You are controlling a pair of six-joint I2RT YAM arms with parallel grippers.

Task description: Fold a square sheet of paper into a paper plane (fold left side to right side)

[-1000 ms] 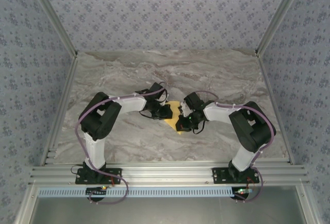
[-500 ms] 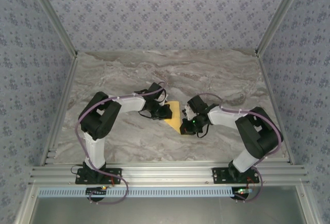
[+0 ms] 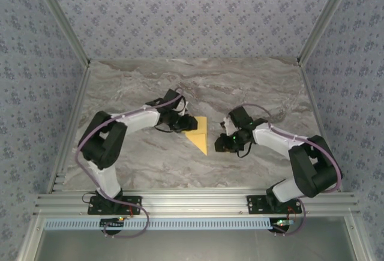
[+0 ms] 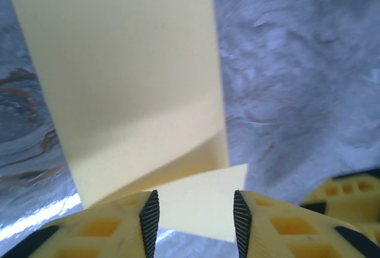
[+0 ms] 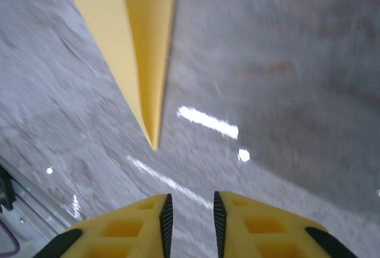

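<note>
Left wrist view shows the risk: a loose corner of the folded paper [image 4: 136, 80] rises between the jaws of the left gripper [image 4: 195, 222], so a sideways drag there would likely lift the fold or skew the crease. Those jaws stand partly open and clamp nothing, though whether a pad brushes the corner is hard to tell. Just off the paper's sharp tip, the right gripper [image 5: 191, 219] is slightly parted and empty. The paper lies on the table [image 3: 138, 87] between both grippers.
</note>
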